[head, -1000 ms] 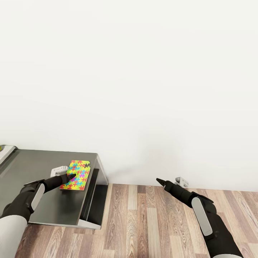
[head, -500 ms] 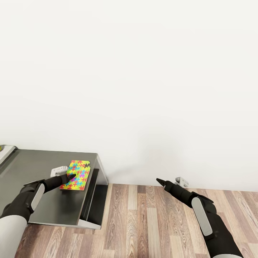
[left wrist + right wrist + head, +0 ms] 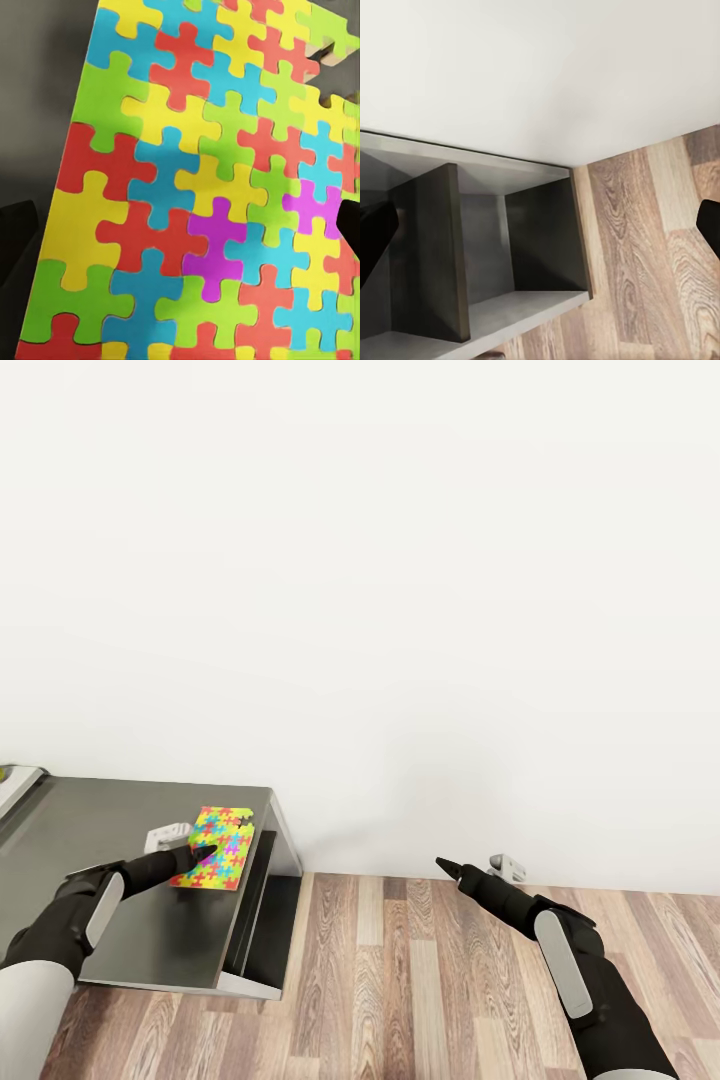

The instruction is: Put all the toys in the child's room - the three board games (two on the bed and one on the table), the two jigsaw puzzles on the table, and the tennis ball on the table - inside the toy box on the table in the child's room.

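The left claw hides part of the left edge of the flat multicoloured jigsaw puzzle, whose edges the left wrist view crops.

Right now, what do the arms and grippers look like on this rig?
Both arms are matte black with a light grey panel along the forearm, white shells at the upper arm near the frame edge. The left gripper and right gripper end in slim black pointed fingers, with a small pale grey bracket beside each wrist. No cables or markings visible.

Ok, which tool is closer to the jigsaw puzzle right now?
Left. The left tool is right at the jigsaw puzzle on the table. The right tool hangs over the wooden floor, well clear of it.
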